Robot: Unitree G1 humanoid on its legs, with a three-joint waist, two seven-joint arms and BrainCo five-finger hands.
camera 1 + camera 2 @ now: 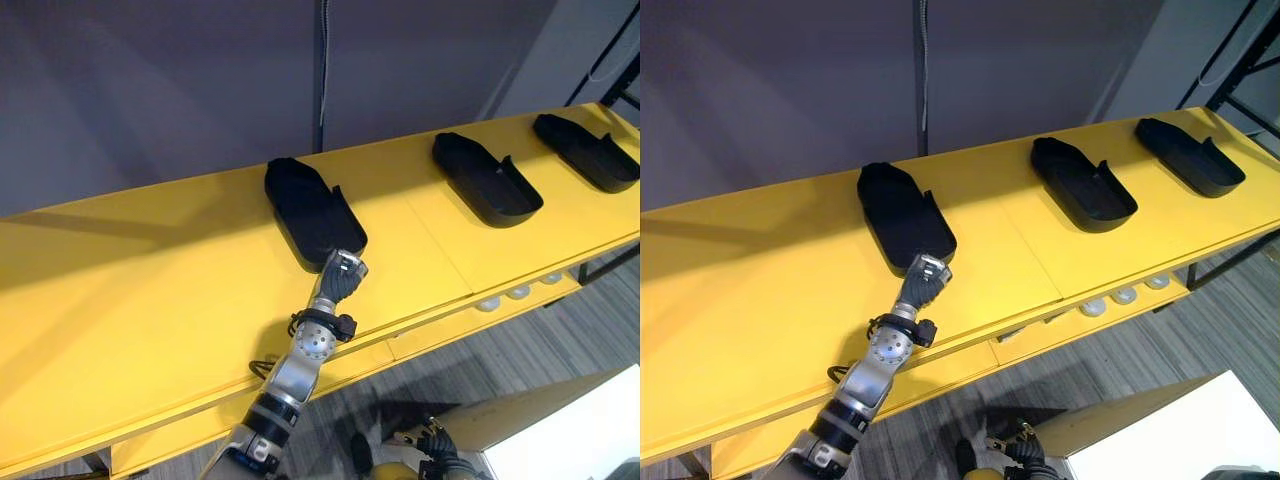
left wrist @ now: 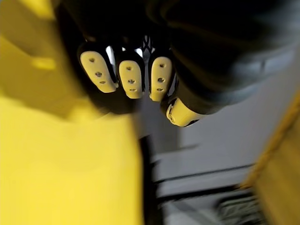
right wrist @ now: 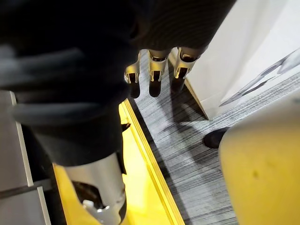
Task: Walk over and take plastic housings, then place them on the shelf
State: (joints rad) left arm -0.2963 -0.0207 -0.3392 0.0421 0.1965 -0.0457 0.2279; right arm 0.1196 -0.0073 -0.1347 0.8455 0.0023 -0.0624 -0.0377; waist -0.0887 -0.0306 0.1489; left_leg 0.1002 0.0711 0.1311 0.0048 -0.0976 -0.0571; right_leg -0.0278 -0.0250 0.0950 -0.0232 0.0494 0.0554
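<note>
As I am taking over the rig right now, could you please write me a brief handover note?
Left hand at the near end of the left housing; whether it grips is unclear.
Right hand open and empty, hanging over the floor.
Done: that one, the middle housing and the right housing lie on the yellow shelf.
Left: probably withdraw the left hand, then fetch any more.

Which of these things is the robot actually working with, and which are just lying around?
Part of the job:
left plastic housing, with the left hand at its near end
middle plastic housing
right plastic housing
yellow shelf beneath them

Just lying about:
white round pieces below the shelf's front edge
tan box on the floor

The right hand hangs idle.
</note>
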